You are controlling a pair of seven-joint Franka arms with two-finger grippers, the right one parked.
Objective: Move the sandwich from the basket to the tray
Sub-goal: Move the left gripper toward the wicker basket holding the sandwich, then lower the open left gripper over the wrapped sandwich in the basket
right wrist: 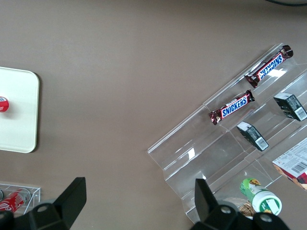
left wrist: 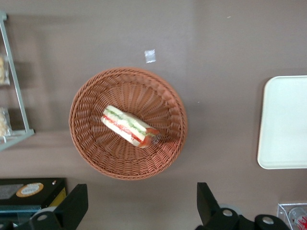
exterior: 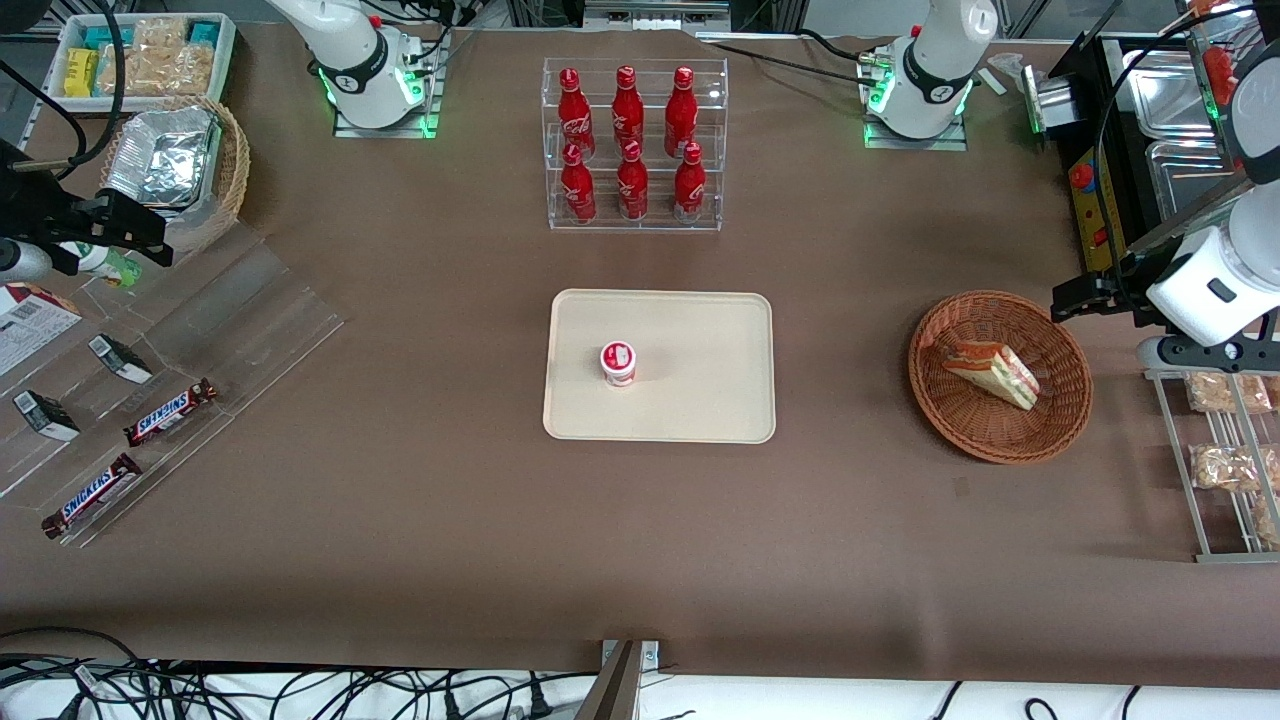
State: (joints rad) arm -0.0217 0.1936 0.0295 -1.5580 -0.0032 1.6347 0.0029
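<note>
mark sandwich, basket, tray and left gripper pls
sandwich (exterior: 992, 373), front view, wrapped top face.
basket (exterior: 1060, 425), front view, woven wall.
tray (exterior: 700, 380), front view, bare part of floor.
gripper (left wrist: 142, 206), left wrist view, midway between open fingertips, above table beside basket.

Left-arm gripper (left wrist: 141, 211): only the two dark fingertips (left wrist: 72, 206) enter the wrist frame, wide apart; in the front view it is visible at right edge. Tray (left wrist: 284, 122) cut by the wrist frame edge. Wire rack (exterior: 1225, 465) cropped at right edge
</note>
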